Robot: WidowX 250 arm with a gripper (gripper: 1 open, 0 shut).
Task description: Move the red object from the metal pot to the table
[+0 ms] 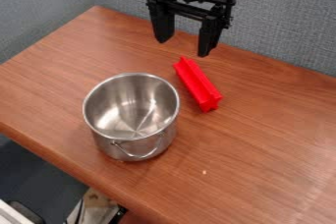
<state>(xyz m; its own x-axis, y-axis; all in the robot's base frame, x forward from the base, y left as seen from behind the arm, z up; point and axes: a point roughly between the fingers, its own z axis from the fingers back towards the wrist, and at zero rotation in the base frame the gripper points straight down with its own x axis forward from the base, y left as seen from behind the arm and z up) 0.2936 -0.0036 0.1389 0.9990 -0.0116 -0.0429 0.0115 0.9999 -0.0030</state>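
The black gripper (187,37) hangs from the top of the view, pointing straight down. Its two fingers (206,39) stand spread wide apart with nothing between them, tips held up in the air. The arm above runs out of sight.

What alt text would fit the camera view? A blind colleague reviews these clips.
A red block lies flat on a wooden table, just right of an empty steel pot. A black gripper hangs above the block's far end, fingers open and pointing down, holding nothing.
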